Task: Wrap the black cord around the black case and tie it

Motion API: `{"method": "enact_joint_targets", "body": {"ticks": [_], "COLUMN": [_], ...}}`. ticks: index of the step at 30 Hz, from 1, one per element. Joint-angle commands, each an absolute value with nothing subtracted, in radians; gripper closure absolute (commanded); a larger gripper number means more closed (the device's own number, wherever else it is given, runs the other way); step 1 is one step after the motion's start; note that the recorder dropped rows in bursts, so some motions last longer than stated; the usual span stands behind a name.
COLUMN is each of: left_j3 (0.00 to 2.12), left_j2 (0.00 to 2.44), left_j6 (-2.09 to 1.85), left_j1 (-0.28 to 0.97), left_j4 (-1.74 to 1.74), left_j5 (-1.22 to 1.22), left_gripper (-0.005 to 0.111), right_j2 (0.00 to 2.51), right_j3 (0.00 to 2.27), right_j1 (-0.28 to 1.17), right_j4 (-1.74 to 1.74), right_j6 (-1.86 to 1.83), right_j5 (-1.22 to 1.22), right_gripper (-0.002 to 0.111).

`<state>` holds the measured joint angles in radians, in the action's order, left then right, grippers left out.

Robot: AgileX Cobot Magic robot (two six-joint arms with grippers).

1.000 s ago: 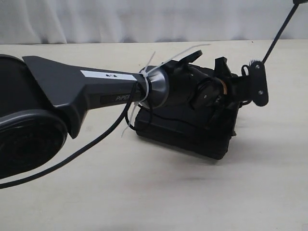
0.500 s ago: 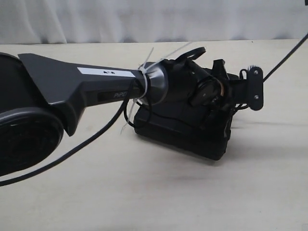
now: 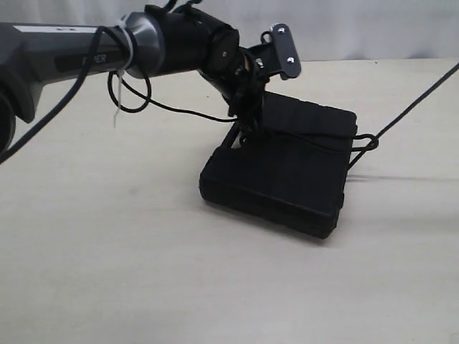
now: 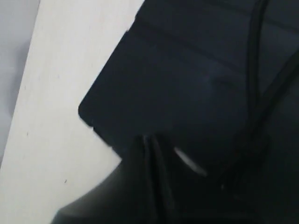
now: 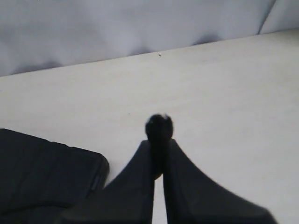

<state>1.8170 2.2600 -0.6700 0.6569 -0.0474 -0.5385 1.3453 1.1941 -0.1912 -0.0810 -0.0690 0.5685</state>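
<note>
The black case [image 3: 287, 179] lies flat on the table. The black cord [image 3: 409, 108] crosses its top, bunches in a knot [image 3: 366, 142] at the right edge, then runs taut up and off to the right. My left gripper [image 3: 244, 129] hangs over the case's far-left edge, fingers shut on nothing. The left wrist view shows the case [image 4: 187, 70], cord strands [image 4: 254, 56] and the shut left gripper [image 4: 152, 144]. My right gripper [image 5: 159, 144] is shut on the cord's end [image 5: 159, 125], beside the case [image 5: 42, 172]; it is outside the exterior view.
The beige table [image 3: 143, 272] stretches around the case, with a white curtain [image 3: 373, 29] behind it. The left arm's glossy cable and its white zip tie [image 3: 117, 100] hang at the upper left.
The left arm has swung up and back to the left, from above the case's right end to its far-left edge. The cord's knot at the case's right edge is now uncovered.
</note>
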Motion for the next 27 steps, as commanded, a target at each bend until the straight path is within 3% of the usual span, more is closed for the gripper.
{"method": "enact_joint_targets", "body": {"ticks": [1, 7, 11, 23, 27], "left_j3": [1.816, 1.816, 1.816, 1.816, 1.816], "left_j2": [2.257, 2.257, 2.257, 2.254, 2.237], "left_j6": [-0.653, -0.653, -0.650, -0.650, -0.650], "left_j1": [0.614, 0.606, 0.617, 0.617, 0.614], "left_j4": [-0.015, 0.021, 0.022, 0.076, 0.091], "left_j5": [-0.563, -0.538, -0.547, -0.560, -0.572], "left_gripper": [0.107, 0.107, 0.107, 0.107, 0.107], "right_j2": [1.284, 1.230, 1.225, 1.253, 1.319], "right_j3": [1.266, 1.392, 1.459, 1.375, 1.319], "right_j1": [-0.197, -0.197, -0.195, -0.195, -0.195], "right_j4": [-0.133, -0.270, -0.652, -0.502, -0.515], "right_j6": [-0.123, -0.188, -0.448, -0.416, -0.462], "right_j5": [0.566, 0.635, 0.724, 0.730, 0.719], "right_gripper": [0.104, 0.104, 0.104, 0.104, 0.082]}}
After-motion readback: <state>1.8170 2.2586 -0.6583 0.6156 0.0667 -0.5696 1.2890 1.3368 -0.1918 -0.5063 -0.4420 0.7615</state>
